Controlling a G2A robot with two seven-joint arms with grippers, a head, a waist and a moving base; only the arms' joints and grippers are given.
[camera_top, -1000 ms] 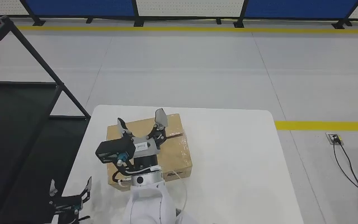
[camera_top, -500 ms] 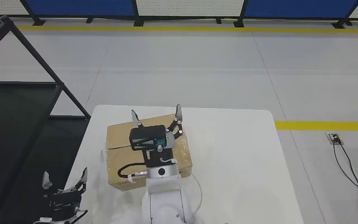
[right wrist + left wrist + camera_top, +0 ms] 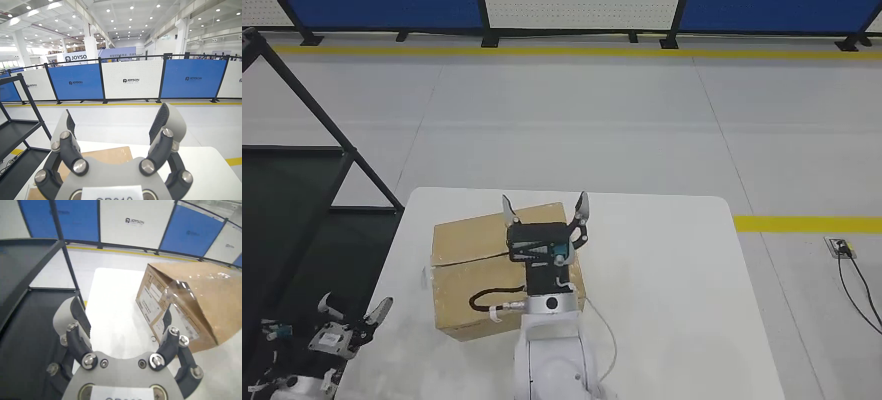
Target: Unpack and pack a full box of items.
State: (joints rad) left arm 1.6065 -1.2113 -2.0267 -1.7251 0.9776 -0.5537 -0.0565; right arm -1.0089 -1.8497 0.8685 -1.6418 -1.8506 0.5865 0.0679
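L gripper (image 3: 122,311), fingers (image 3: 79,315) spread over table (image 3: 113,291); taped cardboard box (image 3: 189,298) beside one, black rack (image 3: 28,275) beside other.

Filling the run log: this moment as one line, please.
box: closed, taped, on table | right gripper: open, above box | left gripper: open, at table edge by cart

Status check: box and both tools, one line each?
box: closed, flaps taped shut, sitting on the table.
right tool: open, empty, above the box's top.
left tool: open, empty, past the table's edge, apart from the box.
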